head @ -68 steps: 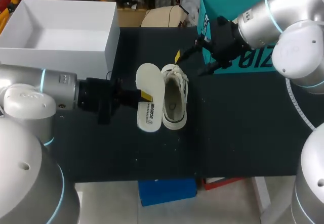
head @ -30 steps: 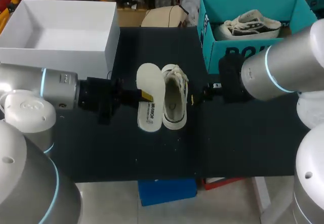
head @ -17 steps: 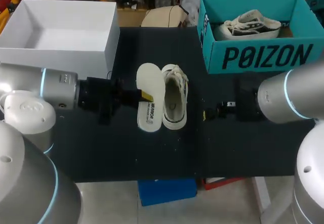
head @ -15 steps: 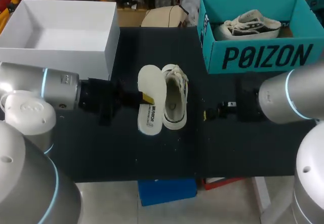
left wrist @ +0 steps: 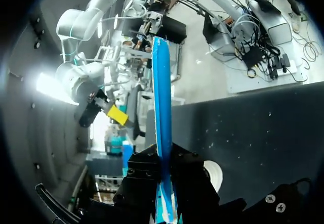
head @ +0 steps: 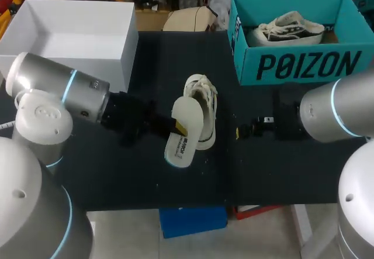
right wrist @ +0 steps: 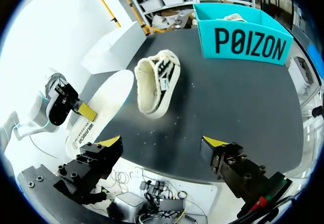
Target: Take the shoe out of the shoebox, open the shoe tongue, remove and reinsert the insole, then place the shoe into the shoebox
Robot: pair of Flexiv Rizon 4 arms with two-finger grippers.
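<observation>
Left gripper point(head: 177, 127) pinches the cream foam insole point(head: 182, 145) at eight o'clock of the white canvas shoe point(head: 205, 108), likely for reinsertion; right gripper point(right wrist: 161, 144) spread. Next: align it over the opening.

shoe point(head: 203, 104): white low sneaker with laces, upright on its sole on the black table, opening upward.
insole point(head: 182, 145): white top with a printed heel, blue underside; off the table, slanted, pinched by the left gripper point(head: 175, 125), hard by the shoe's left side.
shoebox point(head: 292, 66): teal, open-topped, at the table's far right.

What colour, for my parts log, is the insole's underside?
Blue, on the flat cream insole; left wrist view.
</observation>
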